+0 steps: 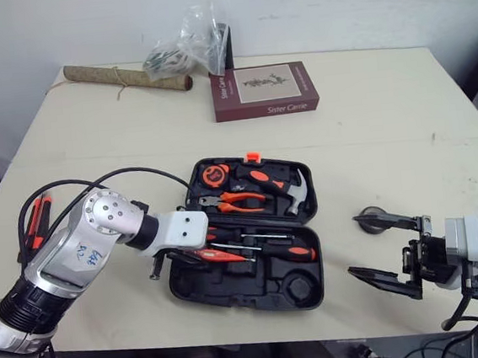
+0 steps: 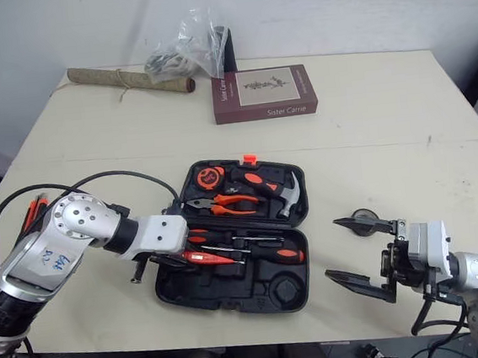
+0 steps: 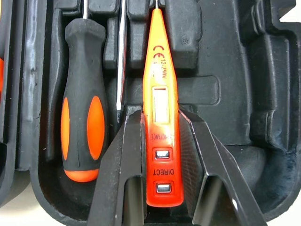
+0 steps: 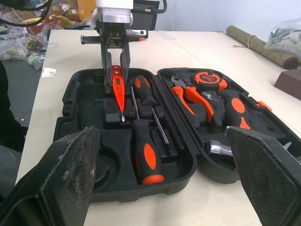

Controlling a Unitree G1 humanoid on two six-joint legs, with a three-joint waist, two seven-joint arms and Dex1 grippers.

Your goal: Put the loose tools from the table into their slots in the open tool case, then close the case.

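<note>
An orange tester pen (image 3: 159, 56), marked "CE" and "DIRECT", is clamped between the fingers of the left gripper (image 3: 160, 117) over the near half of the open tool case (image 1: 241, 289), by the table's front edge. The right gripper (image 1: 355, 246) is held wide open near the front right corner. "Sister Carrie" can be read on the book (image 1: 264, 90) toward the far edge.

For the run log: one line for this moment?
left gripper: shut on tester pen, in tool case | right gripper: open, empty, beside case | case: open
</note>
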